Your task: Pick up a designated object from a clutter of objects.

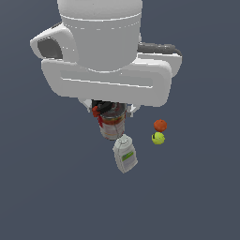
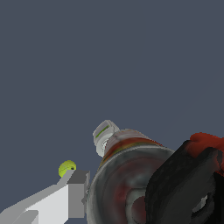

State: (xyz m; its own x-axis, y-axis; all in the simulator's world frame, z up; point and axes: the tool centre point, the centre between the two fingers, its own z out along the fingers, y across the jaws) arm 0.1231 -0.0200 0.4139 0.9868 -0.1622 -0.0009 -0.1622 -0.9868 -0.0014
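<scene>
Grey floor, red-white tin can (image 1: 111,125) under pincer (image 1: 112,111), bottle's green label (image 1: 127,158) unreadable

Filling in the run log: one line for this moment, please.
claw: around red-and-white metal-rimmed tin can | closure: unclear | grey-white green-labelled bottle: beside can

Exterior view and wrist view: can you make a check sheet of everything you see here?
Surface: plain dark grey floor, no marks seen.
Job's things: red-and-white can stands upright right under the robot hand; its metal rim shows in the lower part of the wrist view.
Clutter: grey-white bottle with green label close by the can; orange ball and yellow-green ball together on the exterior view's right; black clip with red parts against the can.
Grippers: gripper down around the can; one finger beside it; grip cannot be confirmed.
Cables: nothing seen.
Surroundings: nothing seen.
</scene>
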